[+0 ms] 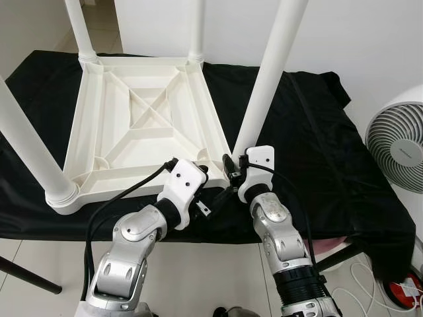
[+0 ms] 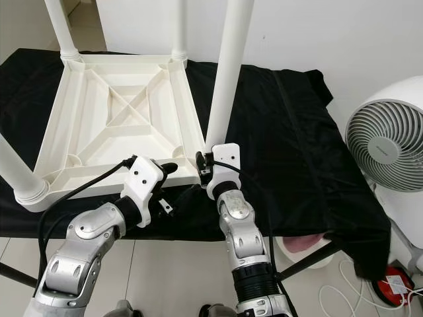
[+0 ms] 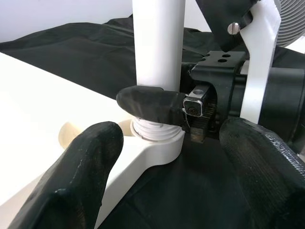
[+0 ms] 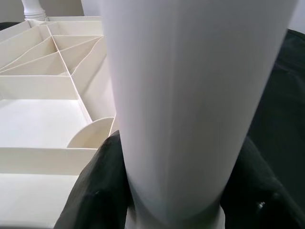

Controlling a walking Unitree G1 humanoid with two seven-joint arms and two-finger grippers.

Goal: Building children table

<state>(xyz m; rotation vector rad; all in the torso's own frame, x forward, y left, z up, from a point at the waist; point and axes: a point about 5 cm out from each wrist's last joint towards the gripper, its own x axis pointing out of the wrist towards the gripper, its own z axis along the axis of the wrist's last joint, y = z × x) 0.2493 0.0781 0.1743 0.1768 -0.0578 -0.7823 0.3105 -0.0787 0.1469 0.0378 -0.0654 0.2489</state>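
The white plastic table [image 1: 142, 119] lies upside down on a black cloth, with its legs pointing up. My right gripper [image 1: 231, 173] is shut on the base of the near right leg [image 1: 268, 72], just above its corner socket [image 3: 157, 143]. The right wrist view looks down past that leg [image 4: 190, 95], and a black finger [image 3: 152, 106] holds it on each side. My left gripper [image 3: 167, 176] is open just in front of the same corner, one finger over the table's rim and the other over the cloth, holding nothing.
Three more legs stand in the sockets at the far left [image 1: 80, 30], far right [image 1: 196, 30] and near left [image 1: 30, 148]. A white fan [image 1: 396, 142] stands on the right beside the cloth [image 1: 317, 132]. Cables [image 1: 403, 287] lie on the tiled floor below it.
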